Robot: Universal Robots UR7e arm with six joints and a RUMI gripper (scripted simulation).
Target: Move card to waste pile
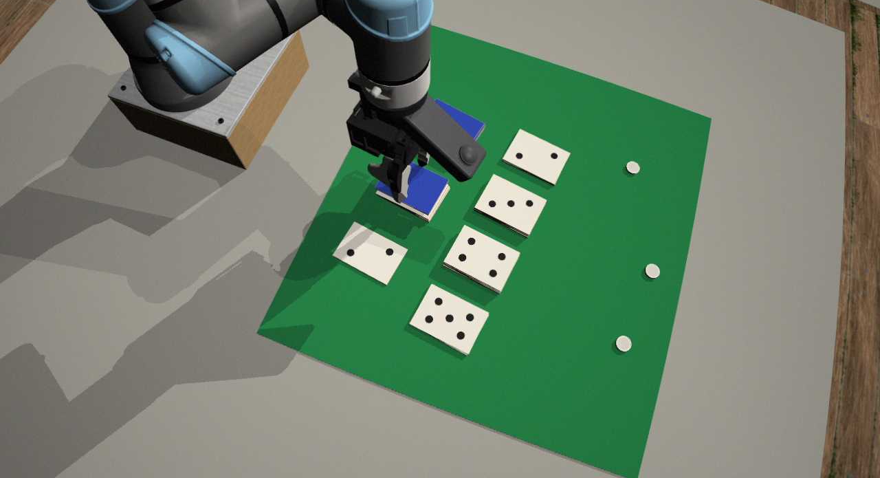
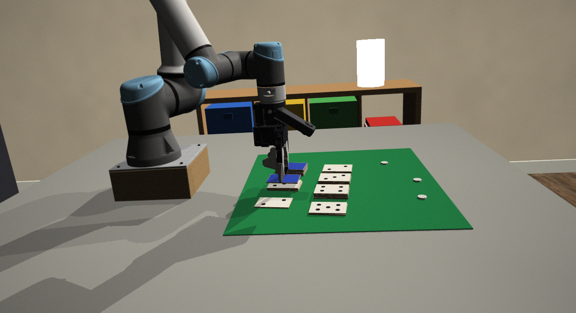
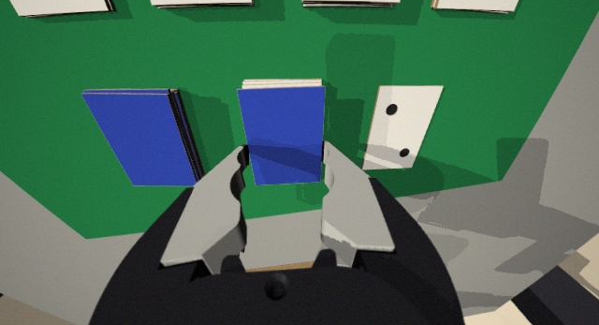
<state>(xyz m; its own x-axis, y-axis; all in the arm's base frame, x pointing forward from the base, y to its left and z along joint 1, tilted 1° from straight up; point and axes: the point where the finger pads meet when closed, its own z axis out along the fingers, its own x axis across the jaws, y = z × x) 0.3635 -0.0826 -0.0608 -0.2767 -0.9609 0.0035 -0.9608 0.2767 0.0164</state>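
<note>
My gripper [image 1: 397, 190] is shut on a blue-backed card [image 1: 420, 189] and holds it flat over the waste pile [image 2: 284, 185] in the near row of the green mat. In the wrist view the card [image 3: 283, 133] sits between the two fingers and covers nearly all of the pale waste pile [image 3: 276, 83]; only the pile's far edge shows. I cannot tell whether the card touches the pile. The blue face-down stock [image 1: 460, 121] lies one place further along, partly hidden by the wrist; it also shows in the wrist view [image 3: 140, 135].
A single two-dot card [image 1: 369, 252] lies on the waste pile's other side. Several face-up piles [image 1: 481, 257] form the far row. Three white discs [image 1: 652, 270] lie beyond them. The robot's base block [image 1: 209, 112] stands off the mat.
</note>
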